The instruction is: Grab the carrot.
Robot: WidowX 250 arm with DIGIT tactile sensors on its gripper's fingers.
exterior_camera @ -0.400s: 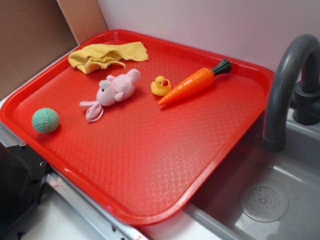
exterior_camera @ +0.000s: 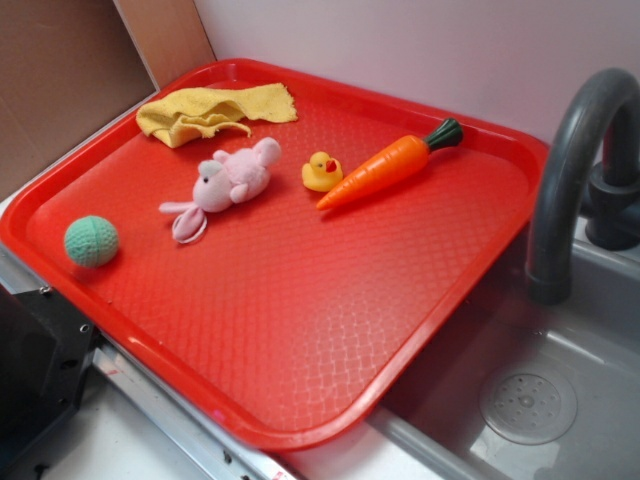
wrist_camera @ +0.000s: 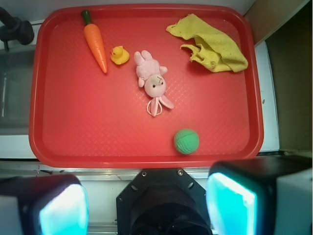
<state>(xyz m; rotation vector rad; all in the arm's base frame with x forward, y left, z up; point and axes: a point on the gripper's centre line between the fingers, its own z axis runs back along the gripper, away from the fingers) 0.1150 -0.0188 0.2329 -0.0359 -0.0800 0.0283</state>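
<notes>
Nothing has moved since the earlier frame. The carrot (exterior_camera: 388, 168) lies ungrasped on the tray (exterior_camera: 300, 400); the fingers (wrist_camera: 63, 210) look spread apart, probably empty.

A glossy orange plastic carrot with a dark green stub top (wrist_camera: 95, 43) is lying on a red plastic tray (wrist_camera: 73, 127), pointed tip facing the camera, near the tray's far left corner. A small yellow rubber duck (wrist_camera: 119, 55) is sitting just beside its tip. A pink plush bunny (wrist_camera: 152, 81) is lying near the middle, a crumpled yellow cloth (wrist_camera: 211, 44) is resting at the far right, and a green knitted ball (wrist_camera: 186, 141) is sitting near the close rim. The gripper's two fingers (wrist_camera: 231, 204), glowing teal, are standing wide apart at the bottom edge
</notes>
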